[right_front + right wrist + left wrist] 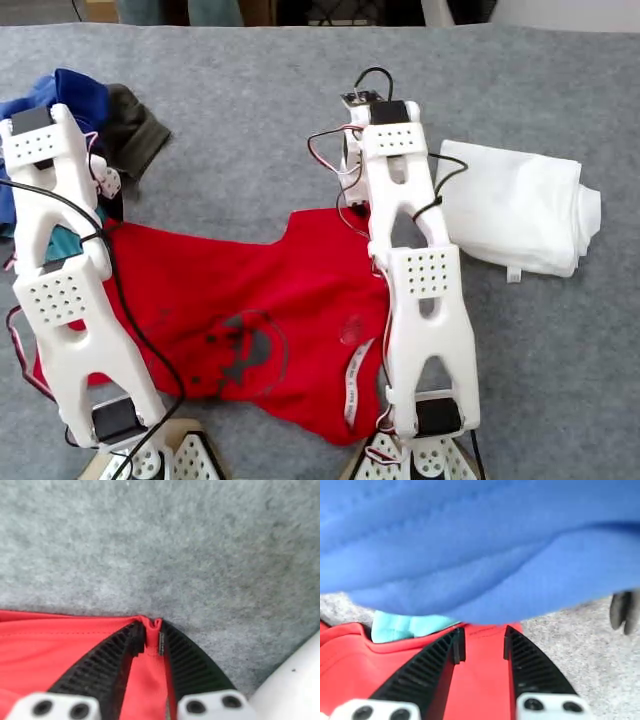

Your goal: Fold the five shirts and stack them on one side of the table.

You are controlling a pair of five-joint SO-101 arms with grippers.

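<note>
Right wrist view showed the right gripper (pixel 152 641), jaws clamped on a corner of the red shirt (pixel 50 635); left gripper (pixel 482 644), jaws apart, straddled the opposite edge.

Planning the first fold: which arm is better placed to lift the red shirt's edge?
Right: the right gripper is shut on an edge of the red cloth shirt, while the left gripper is open over it.

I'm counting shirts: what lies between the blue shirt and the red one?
A teal cloth peeks out between the blue shirt and the red shirt; the left wrist view shows it.
</note>
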